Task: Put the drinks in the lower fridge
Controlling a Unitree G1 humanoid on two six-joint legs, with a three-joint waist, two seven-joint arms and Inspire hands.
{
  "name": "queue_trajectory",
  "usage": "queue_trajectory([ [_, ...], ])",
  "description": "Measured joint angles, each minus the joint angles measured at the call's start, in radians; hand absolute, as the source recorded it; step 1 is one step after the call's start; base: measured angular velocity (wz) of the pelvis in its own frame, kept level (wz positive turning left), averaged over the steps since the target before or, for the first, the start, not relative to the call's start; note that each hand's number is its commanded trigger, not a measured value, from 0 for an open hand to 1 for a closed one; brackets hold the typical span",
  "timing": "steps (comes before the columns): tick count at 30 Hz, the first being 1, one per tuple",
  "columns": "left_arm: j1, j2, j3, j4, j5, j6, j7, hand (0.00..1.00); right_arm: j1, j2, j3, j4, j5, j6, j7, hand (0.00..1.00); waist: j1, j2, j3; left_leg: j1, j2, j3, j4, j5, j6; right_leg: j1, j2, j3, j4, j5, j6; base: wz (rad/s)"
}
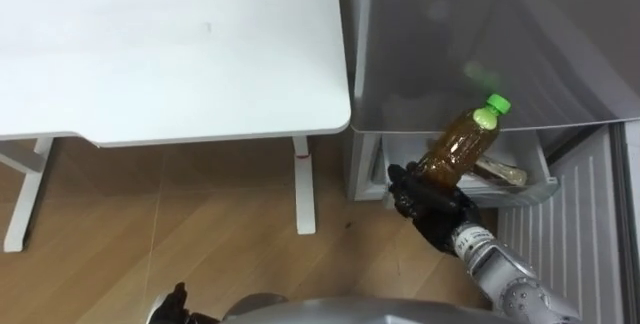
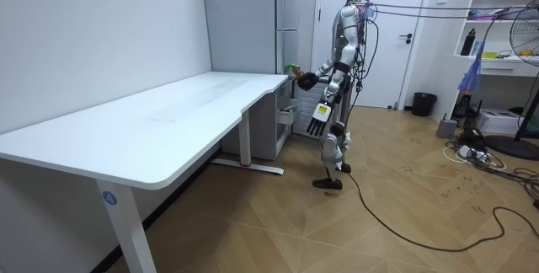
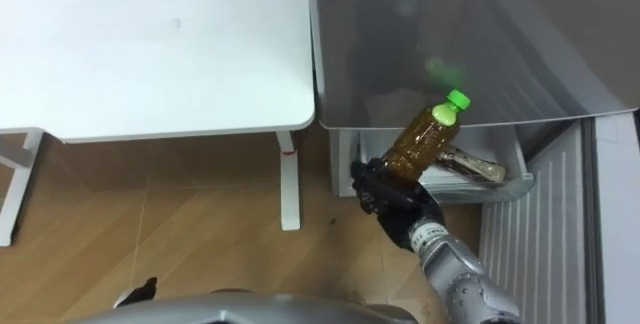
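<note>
While hand grips bottle, drawer holds second bottle.

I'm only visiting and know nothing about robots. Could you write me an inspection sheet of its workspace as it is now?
Surface: white desk, left of the fridge.
Job's things: tea bottle held above the open lower drawer; second bottle lying inside.
Clutter: nothing seen.
Hands: right hand curled round the tea bottle; left hand hanging open.
Cables: tangle on the floor beside a fan.
Surroundings: wood floor, door, shelves.
</note>
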Motion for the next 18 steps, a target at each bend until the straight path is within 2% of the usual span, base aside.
queue_trajectory([
  [5,0.008,-0.001,-0.001,0.000,0.001,0.000,0.011,0.00,0.003,0.000,0.000,0.000,0.090,-0.022,-0.025,1.00,0.001,0.000,0.0001,0.003,0.000,0.000,0.001,0.000,0.000,0.003,0.000,-0.001,0.000,0.000,0.000,0.00],
  [10,0.016,-0.010,0.000,0.005,0.034,-0.002,0.019,0.00,0.003,0.001,0.000,0.006,0.171,-0.062,-0.032,1.00,0.003,0.001,0.0003,0.000,0.000,0.000,0.003,0.000,0.000,0.002,0.000,-0.001,0.000,0.000,0.000,0.00],
  [18,0.012,-0.011,-0.014,0.021,0.038,-0.003,0.027,0.00,0.003,0.001,0.002,0.013,0.323,-0.095,-0.043,1.00,0.004,0.004,0.0000,-0.002,0.000,-0.001,0.002,0.000,0.000,-0.002,0.000,-0.004,0.001,0.000,0.000,0.00],
])
